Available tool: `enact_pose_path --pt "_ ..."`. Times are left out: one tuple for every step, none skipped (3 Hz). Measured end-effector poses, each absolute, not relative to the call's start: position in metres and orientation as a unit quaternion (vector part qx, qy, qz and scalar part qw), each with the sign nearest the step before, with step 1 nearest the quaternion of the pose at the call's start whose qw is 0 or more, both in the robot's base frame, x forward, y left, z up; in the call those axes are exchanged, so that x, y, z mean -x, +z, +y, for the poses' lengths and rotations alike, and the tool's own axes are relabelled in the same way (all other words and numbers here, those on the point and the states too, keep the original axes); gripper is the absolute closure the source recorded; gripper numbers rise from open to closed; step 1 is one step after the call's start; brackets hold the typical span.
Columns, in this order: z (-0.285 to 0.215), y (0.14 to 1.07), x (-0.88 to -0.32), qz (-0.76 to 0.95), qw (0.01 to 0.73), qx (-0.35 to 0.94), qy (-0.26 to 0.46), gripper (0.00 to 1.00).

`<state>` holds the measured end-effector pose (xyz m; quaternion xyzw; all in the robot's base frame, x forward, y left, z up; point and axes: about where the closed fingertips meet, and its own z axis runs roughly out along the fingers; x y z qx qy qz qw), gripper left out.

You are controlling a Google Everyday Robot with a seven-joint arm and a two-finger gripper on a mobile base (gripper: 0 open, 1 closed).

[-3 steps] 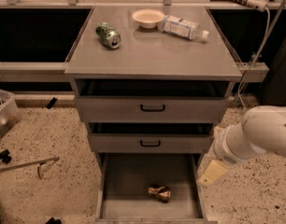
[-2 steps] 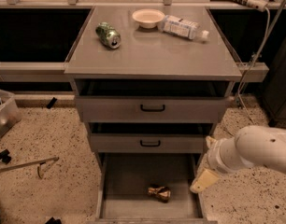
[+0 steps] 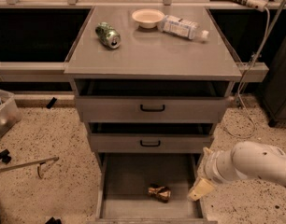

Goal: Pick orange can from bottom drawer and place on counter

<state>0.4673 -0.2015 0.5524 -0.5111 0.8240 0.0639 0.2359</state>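
A grey metal cabinet with three drawers stands on a speckled floor, seen from above and in front. At the far left a clear plastic bin (image 3: 3,116) sits on the floor, well apart from the work.

The counter (image 3: 157,55) forms the cabinet's broad flat top. On its far side, from left to right, lie a green can (image 3: 108,35) on its side, a pale bowl (image 3: 147,17) and a plastic bottle (image 3: 182,27) on its side. The near half of the counter is bare, which seems to leave room for setting something down.

Below it, the top drawer (image 3: 152,108) and the middle drawer (image 3: 150,143) are each pulled out a little, stepped back one under the other. The bottom drawer (image 3: 129,181) is pulled out furthest, toward the viewer, so its flat floor is open from above.

The orange can (image 3: 159,192) lies on its side on that floor, near the front and a little right of centre, touching nothing else.

Just right of it, the gripper (image 3: 200,189) hangs low by the drawer's right wall, near the can but apart from it. It appears to be angling down and left to reach the can. It is fully open. It holds nothing.

The white arm (image 3: 255,164) stretches away to the right edge.
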Motion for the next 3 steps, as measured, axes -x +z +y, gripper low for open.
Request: enact_pose_path --pt "-0.191 0.505 -0.472 0.817 0.23 0.523 0.076 0.0" --pt "-0.162 0.427 -0.482 0.804 0.228 0.541 0.096 0.0" --pt "-0.137 0.366 -0.492 0.804 0.238 0.534 0.113 0.0"
